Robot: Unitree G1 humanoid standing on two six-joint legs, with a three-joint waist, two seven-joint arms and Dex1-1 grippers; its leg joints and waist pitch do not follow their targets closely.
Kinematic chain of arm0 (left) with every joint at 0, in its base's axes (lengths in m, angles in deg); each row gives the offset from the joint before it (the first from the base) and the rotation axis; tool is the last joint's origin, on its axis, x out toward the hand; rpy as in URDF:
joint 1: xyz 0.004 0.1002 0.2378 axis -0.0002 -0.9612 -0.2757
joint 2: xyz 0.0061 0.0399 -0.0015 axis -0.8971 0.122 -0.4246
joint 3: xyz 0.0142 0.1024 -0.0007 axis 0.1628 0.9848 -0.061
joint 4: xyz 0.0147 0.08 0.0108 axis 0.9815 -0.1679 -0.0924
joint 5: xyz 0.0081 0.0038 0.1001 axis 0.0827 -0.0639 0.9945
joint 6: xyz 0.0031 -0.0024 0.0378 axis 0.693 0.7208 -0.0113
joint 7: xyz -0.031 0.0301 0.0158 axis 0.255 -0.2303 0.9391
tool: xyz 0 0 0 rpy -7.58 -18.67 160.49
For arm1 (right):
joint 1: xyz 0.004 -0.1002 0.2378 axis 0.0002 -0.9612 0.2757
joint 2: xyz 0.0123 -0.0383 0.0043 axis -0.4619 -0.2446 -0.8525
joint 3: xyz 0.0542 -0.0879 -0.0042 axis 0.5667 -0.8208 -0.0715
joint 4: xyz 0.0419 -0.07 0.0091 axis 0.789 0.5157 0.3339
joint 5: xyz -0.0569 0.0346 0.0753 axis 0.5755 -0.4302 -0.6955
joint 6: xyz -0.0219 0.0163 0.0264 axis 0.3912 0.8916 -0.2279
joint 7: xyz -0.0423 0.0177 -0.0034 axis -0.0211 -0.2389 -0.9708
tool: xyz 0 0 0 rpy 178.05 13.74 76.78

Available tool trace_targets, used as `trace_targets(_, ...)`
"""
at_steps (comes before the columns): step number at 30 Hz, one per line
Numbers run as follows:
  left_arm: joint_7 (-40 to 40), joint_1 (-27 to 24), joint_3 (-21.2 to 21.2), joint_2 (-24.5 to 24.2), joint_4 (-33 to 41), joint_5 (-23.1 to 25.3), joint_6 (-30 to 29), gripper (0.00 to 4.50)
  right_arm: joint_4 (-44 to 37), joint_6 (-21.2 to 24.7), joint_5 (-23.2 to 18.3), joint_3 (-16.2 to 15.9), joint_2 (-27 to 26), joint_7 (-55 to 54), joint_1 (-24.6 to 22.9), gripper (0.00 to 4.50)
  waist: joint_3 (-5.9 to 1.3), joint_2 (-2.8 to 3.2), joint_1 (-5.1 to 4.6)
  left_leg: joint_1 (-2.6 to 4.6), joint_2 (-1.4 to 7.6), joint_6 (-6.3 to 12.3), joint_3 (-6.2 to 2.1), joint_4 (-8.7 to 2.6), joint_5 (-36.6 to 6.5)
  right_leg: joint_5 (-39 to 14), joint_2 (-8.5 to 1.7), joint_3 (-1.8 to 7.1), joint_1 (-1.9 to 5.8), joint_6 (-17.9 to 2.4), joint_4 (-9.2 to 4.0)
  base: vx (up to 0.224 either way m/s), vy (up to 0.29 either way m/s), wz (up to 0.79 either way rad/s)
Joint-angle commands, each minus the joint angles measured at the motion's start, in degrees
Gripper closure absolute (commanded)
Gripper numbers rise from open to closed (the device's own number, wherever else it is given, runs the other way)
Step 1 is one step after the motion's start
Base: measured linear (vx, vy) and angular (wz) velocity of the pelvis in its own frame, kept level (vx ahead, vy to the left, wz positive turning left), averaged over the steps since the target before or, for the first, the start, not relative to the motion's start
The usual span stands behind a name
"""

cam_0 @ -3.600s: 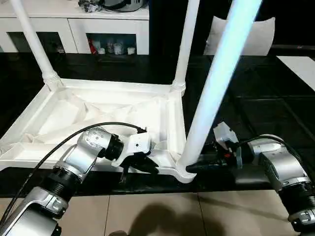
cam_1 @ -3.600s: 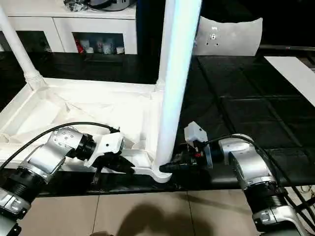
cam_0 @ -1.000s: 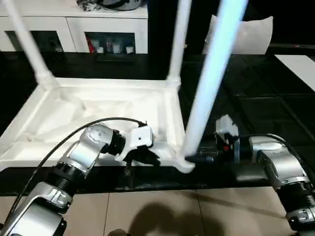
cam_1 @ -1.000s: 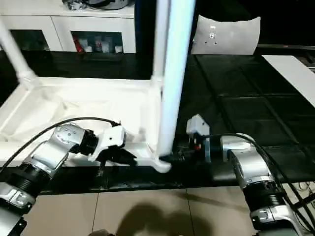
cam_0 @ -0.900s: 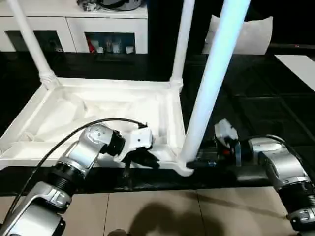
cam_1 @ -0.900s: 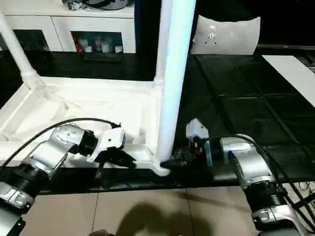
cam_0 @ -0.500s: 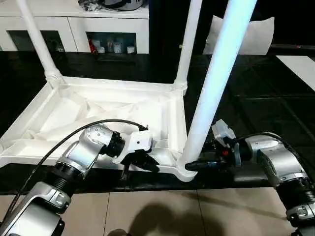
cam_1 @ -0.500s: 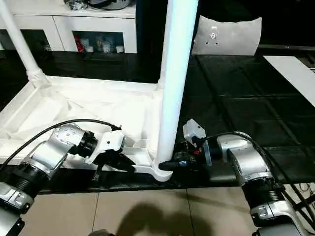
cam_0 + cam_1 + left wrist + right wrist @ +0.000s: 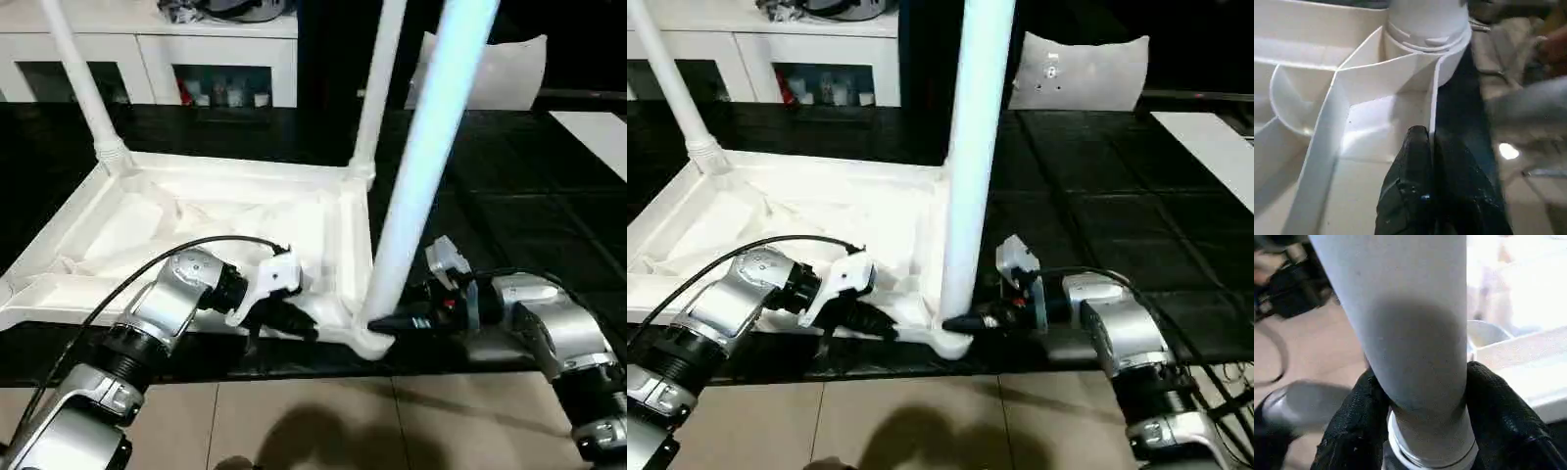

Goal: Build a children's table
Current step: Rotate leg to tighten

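Observation:
The children's table lies upside down, its ribbed white top (image 9: 196, 215) on a black surface. Two legs stand in the far sockets, one on the left (image 9: 83, 88) and one on the right (image 9: 377, 88). A third leg (image 9: 421, 166) rises from the near right corner socket (image 9: 364, 338). My left gripper (image 9: 294, 323) is shut on the top's near rim, the thin wall pinched between its fingers (image 9: 1418, 147). My right gripper (image 9: 387, 321) is shut on the near right leg just above the socket, a black finger (image 9: 1359, 416) on each side of it.
A white cabinet (image 9: 147, 49) with shelves runs along the back. A curved white piece (image 9: 490, 69) leans at the back right, and a flat white board (image 9: 598, 137) lies at the right edge. Beige floor tiles (image 9: 313, 421) begin just past the black surface's near edge.
My right gripper's fingers have closed in on the base of the near right leg. The left gripper keeps its hold on the rim. The head view has swayed a little.

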Motion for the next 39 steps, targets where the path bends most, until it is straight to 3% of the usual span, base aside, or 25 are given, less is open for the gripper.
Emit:
trace_targets(1,6.0,1.1,-1.0,4.8,3.1,-1.4,-3.2,4.5,-0.4,1.7,0.0,-1.7,-4.8,-6.0,0.2,2.51,-3.69,-0.68,-0.69,0.78,0.42,-0.01,-0.1,-4.5,-17.8,-30.7,-2.33,1.18,3.31,-6.2,-5.13,0.0,0.0,0.0)
trace_targets(4,13.2,2.3,-3.4,8.6,2.7,-1.2,-7.4,4.5,1.0,4.4,1.0,0.4,-10.2,-16.8,1.4,2.51,-3.67,-0.71,-2.0,0.34,0.08,-0.32,-0.33,-4.5,-18.0,-32.8,-2.22,0.79,3.5,-4.6,-5.52,0.0,0.0,0.0)
trace_targets(9,23.0,4.7,-6.1,13.3,-0.2,-0.3,-9.9,4.5,2.0,6.8,2.6,1.7,-16.8,-27.9,2.9,2.51,-3.75,-0.71,-3.68,0.38,-0.28,0.19,-0.32,-4.21,-18.6,-34.1,-1.97,0.51,3.17,-3.8,-6.16,0.0,0.0,0.0)
trace_targets(10,28.0,5.9,-7.6,15.4,-1.6,0.5,-10.1,4.5,3.8,6.6,4.1,2.8,-19.8,-34.5,4.3,2.51,-3.86,-0.76,-4.26,0.32,-0.31,0.19,-0.29,-4.14,-18.3,-33.3,-1.84,0.46,3.02,-4.0,-6.19,0.0,0.0,0.0)
trace_targets(12,31.1,6.7,-8.1,16.7,-2.5,1.4,-9.6,4.5,5.9,4.4,5.9,3.6,-21.9,-39.7,5.6,2.51,-3.99,-0.89,-4.41,0.36,-0.29,0.21,-0.32,-4.16,-17.9,-32.3,-1.98,0.46,3.05,-4.2,-6.13,0.0,0.0,0.0)
trace_targets(14,32.9,7.1,-8.2,17.4,-2.7,2.1,-9.3,4.5,7.3,2.0,6.9,4.0,-23.1,-42.6,6.4,2.51,-4.12,-0.62,-4.43,0.46,-0.1,0.79,-0.25,-4.3,-17.1,-29.0,-1.97,0.7,3.11,-5.3,-5.91,0.0,0.0,0.0)
trace_targets(16,33.7,7.3,-8.0,18.1,-2.5,2.5,-9.1,4.5,8.2,0.5,7.4,4.1,-24.0,-43.8,6.8,1.97,-4.37,-0.71,-4.4,0.51,0.13,1.54,-0.03,-4.29,-15.3,-23.5,-1.86,1.01,3.18,-7.2,-5.26,0.0,0.0,0.0)
trace_targets(18,33.8,7.3,-7.8,18.1,-2.4,2.8,-8.8,4.5,8.2,0.0,7.4,4.5,-24.5,-44.8,6.9,1.97,-4.5,-0.61,-4.3,0.37,0.2,2.8,0.25,-4.17,-12.5,-17.0,-1.68,1.28,3.45,-9.8,-4.54,0.0,0.0,0.0)
trace_targets(20,33.5,6.9,-7.3,18.0,-2.1,3.1,-8.3,4.5,7.7,-0.6,7.6,6.0,-25.8,-46.7,7.0,1.65,-4.64,-0.3,-4.14,0.39,0.18,3.56,0.43,-4.04,-10.7,-13.8,-1.76,1.41,3.66,-11.1,-4.27,0.0,0.0,0.0)
trace_targets(22,32.9,6.6,-7.0,17.7,-2.0,3.1,-7.9,4.5,7.5,-1.1,7.7,5.9,-25.6,-46.3,6.9,1.51,-4.72,-0.32,-3.84,0.33,0.2,3.89,0.43,-4.03,-9.3,-12.4,-1.83,1.42,3.92,-11.5,-4.05,0.0,0.0,0.0)
trace_targets(23,32.0,6.1,-6.5,17.1,-1.9,3.1,-7.2,4.5,7.5,-2.7,7.6,6.2,-25.2,-46.2,6.6,1.45,-4.7,-0.03,-3.77,0.34,0.24,3.96,0.43,-4.07,-8.8,-11.5,-1.82,1.45,3.94,-11.8,-4.01,0.0,0.0,0.0)
trace_targets(25,30.6,5.4,-5.9,16.2,-1.5,3.1,-6.2,4.5,7.2,-4.5,7.2,6.5,-24.0,-45.2,5.9,1.09,-4.74,-0.11,-3.63,0.38,0.27,3.98,0.41,-4.09,-8.6,-10.7,-1.82,1.44,4.03,-12.2,-3.84,0.0,0.0,0.0)
trace_targets(27,30.0,5.1,-5.8,15.7,-1.2,3.1,-6.3,4.5,6.8,-4.8,8.2,6.1,-22.7,-45.5,5.4,1.04,-4.64,-0.1,-3.64,0.39,0.3,3.97,0.45,-4.13,-9.2,-11.0,-1.83,1.44,3.99,-12.3,-3.92,0.0,0.0,0.0)
trace_targets(28,29.7,4.9,-5.9,15.3,-1.1,3.1,-6.1,4.5,6.6,-4.5,8.8,6.1,-22.0,-45.8,5.1,0.98,-4.59,-0.13,-3.62,0.45,0.32,3.69,0.46,-4.16,-10.0,-11.9,-1.82,1.44,4.06,-12.1,-4.0,0.0,0.0,0.0)
trace_targets(32,27.0,4.1,-5.8,13.3,-0.7,2.9,-4.8,4.5,2.6,-1.7,4.8,8.3,-19.6,-40.1,2.5,0.54,-4.48,-0.17,-3.4,0.47,0.4,4.01,0.43,-4.26,-11.1,-13.3,-1.87,1.52,4.14,-11.5,-4.25,0.0,0.0,0.0)
trace_targets(33,25.0,4.0,-5.6,12.2,-1.0,2.7,-3.4,4.5,1.1,-3.5,6.3,6.8,-16.8,-37.6,1.1,0.54,-4.41,-0.18,-3.44,0.43,0.42,3.97,0.41,-4.29,-11.3,-13.4,-1.87,1.51,4.1,-11.6,-4.22,0.0,0.0,0.0)
trace_targets(35,21.4,3.8,-4.7,10.4,-1.6,2.6,-0.7,4.5,-1.3,-4.0,4.4,6.5,-13.4,-31.1,-0.5,0.31,-4.41,-0.17,-3.19,0.53,0.38,3.7,0.41,-4.29,-11.9,-14.5,-1.87,1.47,4.07,-11.0,-4.39,0.0,0.0,0.0)
trace_targets(39,15.6,3.5,-2.7,7.9,-1.6,2.6,2.8,4.5,-2.1,-5.8,5.0,4.3,-7.6,-24.1,-1.6,0.05,-4.32,-0.4,-2.88,0.5,0.52,3.85,0.44,-4.27,-12.6,-15.9,-1.93,1.5,3.95,-10.6,-4.47,0.0,0.0,0.0)
